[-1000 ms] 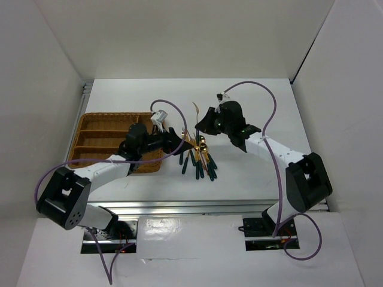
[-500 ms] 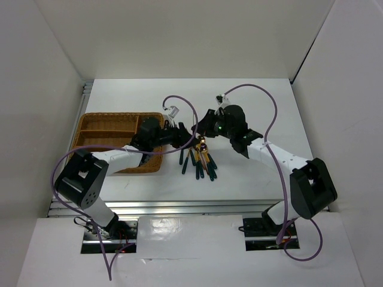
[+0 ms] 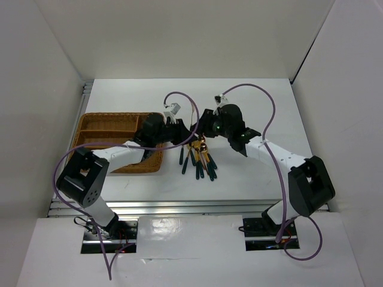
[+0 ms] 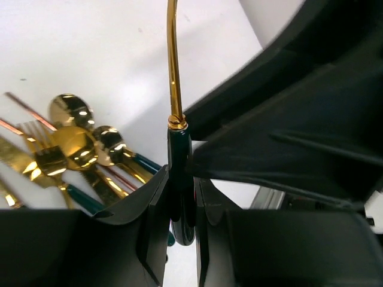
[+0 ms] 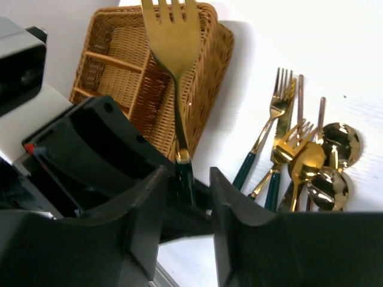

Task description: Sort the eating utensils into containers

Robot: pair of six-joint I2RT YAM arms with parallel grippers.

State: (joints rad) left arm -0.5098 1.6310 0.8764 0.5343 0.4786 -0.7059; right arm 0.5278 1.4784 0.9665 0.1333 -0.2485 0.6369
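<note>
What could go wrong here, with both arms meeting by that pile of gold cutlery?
1. The left tool pinches the fork only low on its dark handle, and the right tool's jaws stand off it; it might tilt or slip.
2. Both tools crowd together right by the cutlery pile; they might bump or scatter it.

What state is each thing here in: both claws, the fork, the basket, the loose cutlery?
left gripper, shut on the fork's handle.
right gripper, open, jaws loose around that handle.
fork, held in the air.
wicker tray, flat on the table, partly under the left arm.
utensil pile, lying loose on the table.
</note>
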